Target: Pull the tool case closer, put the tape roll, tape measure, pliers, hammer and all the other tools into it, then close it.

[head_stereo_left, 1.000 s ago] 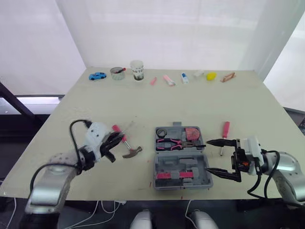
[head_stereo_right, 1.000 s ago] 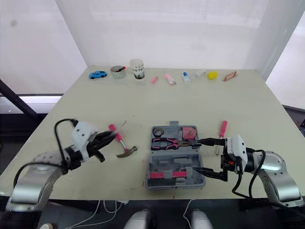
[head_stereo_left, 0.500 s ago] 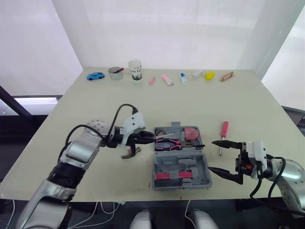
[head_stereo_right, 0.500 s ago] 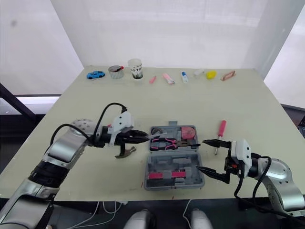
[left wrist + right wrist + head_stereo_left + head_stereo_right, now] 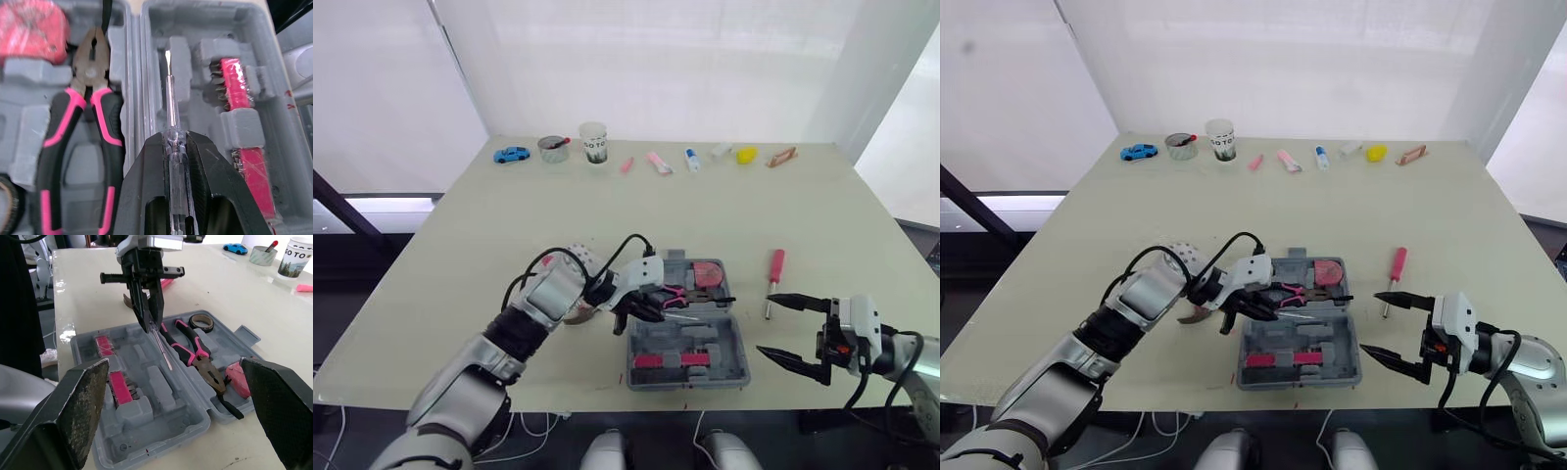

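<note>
Evidently mid-task. The tool case (image 5: 690,340) lay open near the front edge of the tabletop (image 5: 460,255), so the pulling-closer step appeared done. Its far half already held the pliers (image 5: 89,73), the tape measure (image 5: 708,274) and the tape roll (image 5: 201,321); the near half carried red bit strips.

The left jaws were closed on the handle of a clear-handled screwdriver (image 5: 169,112), which was held over the near half of the case, just beside the hinge. Its long axis ran roughly parallel to the hinge line. The blade pointed toward the robot's right and tilted downward toward the tray. Whether the tip touched the plastic could not be told.

The right jaws stood wide apart and empty, just off the case's right front corner.

Judged as left to do:
- seating the clear-handled screwdriver in the case
- stowing the hammer (image 5: 1193,315), which lay on the tabletop just left of the case, partly hidden by the left arm
- stowing the pink-handled screwdriver (image 5: 775,269), which lay to the right of the case with its handle away from the robot
- closing the lid
</note>
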Robot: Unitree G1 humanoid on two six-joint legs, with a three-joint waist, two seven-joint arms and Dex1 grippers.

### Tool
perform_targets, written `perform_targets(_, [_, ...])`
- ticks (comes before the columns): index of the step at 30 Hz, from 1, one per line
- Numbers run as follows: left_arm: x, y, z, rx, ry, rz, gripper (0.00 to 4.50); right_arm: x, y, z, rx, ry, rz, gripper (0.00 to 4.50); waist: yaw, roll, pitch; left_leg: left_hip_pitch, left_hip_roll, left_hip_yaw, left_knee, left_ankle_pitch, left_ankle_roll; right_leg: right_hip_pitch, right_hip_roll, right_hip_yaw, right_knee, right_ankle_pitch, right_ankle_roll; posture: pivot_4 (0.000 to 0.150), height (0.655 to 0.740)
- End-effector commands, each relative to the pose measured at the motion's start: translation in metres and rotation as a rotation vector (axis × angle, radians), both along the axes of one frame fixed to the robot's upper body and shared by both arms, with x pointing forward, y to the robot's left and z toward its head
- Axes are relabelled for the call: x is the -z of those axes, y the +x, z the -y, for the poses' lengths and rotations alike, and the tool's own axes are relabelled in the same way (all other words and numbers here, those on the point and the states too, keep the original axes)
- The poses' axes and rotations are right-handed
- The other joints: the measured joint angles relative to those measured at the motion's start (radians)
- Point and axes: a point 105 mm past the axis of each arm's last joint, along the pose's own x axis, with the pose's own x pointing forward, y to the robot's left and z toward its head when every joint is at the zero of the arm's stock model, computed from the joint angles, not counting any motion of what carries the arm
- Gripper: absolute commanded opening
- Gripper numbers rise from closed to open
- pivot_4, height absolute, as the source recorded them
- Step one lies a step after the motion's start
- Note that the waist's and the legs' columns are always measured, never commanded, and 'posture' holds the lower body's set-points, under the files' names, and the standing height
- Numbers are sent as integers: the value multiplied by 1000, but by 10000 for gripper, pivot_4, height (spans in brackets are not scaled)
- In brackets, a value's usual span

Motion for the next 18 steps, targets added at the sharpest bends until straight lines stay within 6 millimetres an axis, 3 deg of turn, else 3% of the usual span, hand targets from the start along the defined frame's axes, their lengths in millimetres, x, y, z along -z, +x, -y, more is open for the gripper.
perform_targets(1, [-3, 1, 10, -13, 19, 26, 917, -9, 2, 3, 7, -19, 44, 45000, 0, 0, 0, -1, 0, -1, 1, 0, 0, 0, 0, 0, 0, 0, 0, 1500, 7400])
perform_targets(9, [5, -1, 15, -48, 54, 20, 917, -3, 13, 11, 65, -78, -2, 45000, 2, 0, 0, -3, 0, -4, 2, 0, 0, 0, 0, -3, 0, 0, 0, 1500, 7400])
perform_targets(18, [14, -4, 29, -41, 67, -1, 917, -5, 16, 4, 71, -70, -9, 45000, 4, 0, 0, -4, -1, -7, 4, 0, 0, 0, 0, -5, 0, 0, 0, 1500, 7400])
